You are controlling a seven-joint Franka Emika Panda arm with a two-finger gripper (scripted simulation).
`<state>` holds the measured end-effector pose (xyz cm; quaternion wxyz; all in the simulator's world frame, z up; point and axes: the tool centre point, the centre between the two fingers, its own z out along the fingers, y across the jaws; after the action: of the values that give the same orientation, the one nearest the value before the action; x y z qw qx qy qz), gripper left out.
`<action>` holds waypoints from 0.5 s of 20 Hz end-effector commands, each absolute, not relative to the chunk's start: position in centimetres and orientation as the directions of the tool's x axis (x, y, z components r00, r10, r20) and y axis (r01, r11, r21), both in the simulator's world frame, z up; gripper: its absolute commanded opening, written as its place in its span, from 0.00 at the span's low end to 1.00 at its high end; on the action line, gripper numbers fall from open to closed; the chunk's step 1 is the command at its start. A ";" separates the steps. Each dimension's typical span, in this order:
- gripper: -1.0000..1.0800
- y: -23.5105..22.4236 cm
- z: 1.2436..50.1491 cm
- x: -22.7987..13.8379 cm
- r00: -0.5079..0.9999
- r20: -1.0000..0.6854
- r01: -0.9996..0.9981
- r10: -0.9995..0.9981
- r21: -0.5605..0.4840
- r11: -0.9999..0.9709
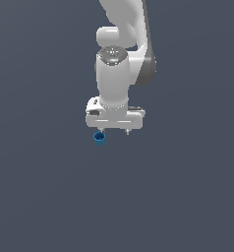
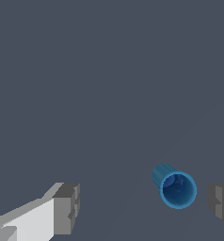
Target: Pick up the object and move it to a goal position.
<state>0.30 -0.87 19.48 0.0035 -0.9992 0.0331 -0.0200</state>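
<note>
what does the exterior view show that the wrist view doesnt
Only the exterior view shows the white arm above the end effector, with the blue cup at its side toward the exterior view's left. Only the wrist view looks closely into the cup's dark hollow and shows the two grey fingers spread wide, the cup between them, nearer one, touching neither. Both share the cup, the end effector and the plain grey ground.

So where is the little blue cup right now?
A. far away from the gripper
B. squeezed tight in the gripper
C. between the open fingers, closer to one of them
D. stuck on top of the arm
C: in the wrist view the cup sits in the gap between the two fingers, nearer one, touching neither, so the gripper is open around it.
</note>
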 end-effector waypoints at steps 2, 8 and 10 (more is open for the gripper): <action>0.96 -0.9 19.3 0.2 0.998 0.038 -0.058 -0.058 -0.008 -0.998; 0.96 -1.6 18.6 -0.1 0.999 0.036 -0.009 -0.010 -0.004 -1.000; 0.96 -1.9 18.2 -0.3 0.999 0.035 0.015 0.015 -0.002 -1.000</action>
<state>-0.14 -1.66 18.48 0.0018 -0.9998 0.0011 -0.0180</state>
